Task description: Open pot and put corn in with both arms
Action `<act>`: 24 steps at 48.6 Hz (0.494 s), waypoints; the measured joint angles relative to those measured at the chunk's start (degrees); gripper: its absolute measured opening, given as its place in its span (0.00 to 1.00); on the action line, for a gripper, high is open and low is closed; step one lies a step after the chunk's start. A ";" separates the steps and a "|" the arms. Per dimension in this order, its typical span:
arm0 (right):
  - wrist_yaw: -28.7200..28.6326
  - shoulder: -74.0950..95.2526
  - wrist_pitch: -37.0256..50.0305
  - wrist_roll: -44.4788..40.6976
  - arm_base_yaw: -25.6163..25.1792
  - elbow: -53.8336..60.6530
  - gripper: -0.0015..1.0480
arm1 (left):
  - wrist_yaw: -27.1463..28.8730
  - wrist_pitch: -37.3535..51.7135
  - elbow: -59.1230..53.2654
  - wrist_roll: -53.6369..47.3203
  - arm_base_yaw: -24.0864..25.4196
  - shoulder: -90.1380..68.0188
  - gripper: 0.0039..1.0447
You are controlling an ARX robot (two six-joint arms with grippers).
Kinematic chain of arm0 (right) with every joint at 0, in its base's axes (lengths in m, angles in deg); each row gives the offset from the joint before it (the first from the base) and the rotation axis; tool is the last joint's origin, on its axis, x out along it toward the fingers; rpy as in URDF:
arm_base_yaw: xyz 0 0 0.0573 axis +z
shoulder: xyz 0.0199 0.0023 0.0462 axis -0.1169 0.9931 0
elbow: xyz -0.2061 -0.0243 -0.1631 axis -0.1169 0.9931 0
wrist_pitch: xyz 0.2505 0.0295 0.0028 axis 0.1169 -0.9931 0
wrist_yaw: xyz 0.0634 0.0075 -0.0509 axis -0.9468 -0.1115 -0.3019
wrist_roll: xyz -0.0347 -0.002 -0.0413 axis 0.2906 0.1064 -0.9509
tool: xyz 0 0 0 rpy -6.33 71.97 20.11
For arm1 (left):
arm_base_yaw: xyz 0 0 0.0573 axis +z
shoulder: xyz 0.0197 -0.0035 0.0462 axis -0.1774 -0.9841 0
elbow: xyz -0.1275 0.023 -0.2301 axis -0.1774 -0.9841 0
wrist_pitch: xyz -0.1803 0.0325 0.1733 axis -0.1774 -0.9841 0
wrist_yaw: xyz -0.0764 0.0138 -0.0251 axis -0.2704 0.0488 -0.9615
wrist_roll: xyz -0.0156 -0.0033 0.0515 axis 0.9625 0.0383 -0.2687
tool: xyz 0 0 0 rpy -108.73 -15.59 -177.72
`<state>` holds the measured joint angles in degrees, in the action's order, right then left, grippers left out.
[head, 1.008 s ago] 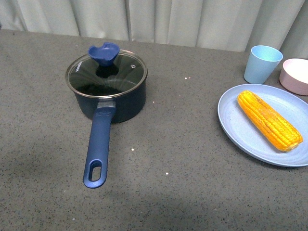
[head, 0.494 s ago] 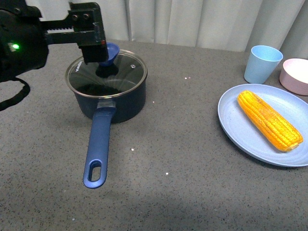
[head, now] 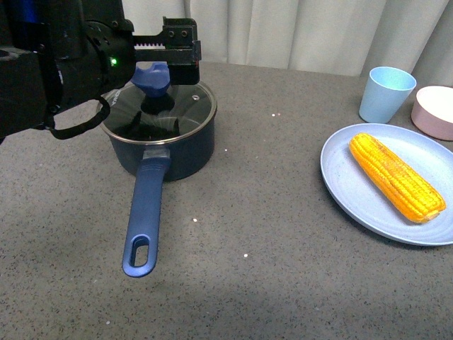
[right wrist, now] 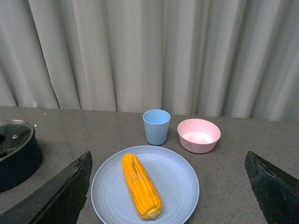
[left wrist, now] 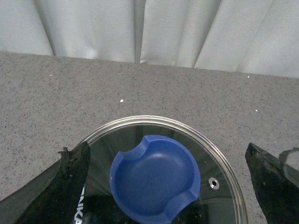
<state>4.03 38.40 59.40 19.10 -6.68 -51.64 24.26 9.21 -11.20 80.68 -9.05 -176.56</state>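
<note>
- Dark navy round saucepan (head: 177,152), glass lid (head: 190,106) on; yellow-orange corn cob (head: 396,177) lies well apart on pale blue plate (head: 350,202).
- Left black toothed gripper (left wrist: 163,156) spread wide, flanking blue lid knob (left wrist: 154,175).
- Right black gripper (right wrist: 167,158) likewise spread wide.

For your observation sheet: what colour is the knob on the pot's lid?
Blue knob; best seen in the left wrist view.

lid (head: 190,106): clear glossy glass, shiny metal rim | knob (left wrist: 154,176): matt blue, perhaps silicone | pot (head: 192,152): glossy navy body | table (head: 283,227): grey speckled, rough-grained | plate (head: 345,180): matt pale-blue plastic | curtain (head: 297,28): pleated cloth
</note>
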 joint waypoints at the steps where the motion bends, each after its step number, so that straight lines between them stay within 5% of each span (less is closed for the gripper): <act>1: 0.00 0.00 0.00 0.00 0.00 0.00 0.91 | 0.00 0.04 0.35 -0.24 -0.04 -0.55 0.94; 24: 0.00 0.00 0.00 0.00 0.00 0.00 0.91 | 2.73 -1.51 8.87 -0.33 0.37 -9.49 0.94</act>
<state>4.03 38.40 59.40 19.10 -6.68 -51.64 26.99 7.70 -2.33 80.36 -8.67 -186.05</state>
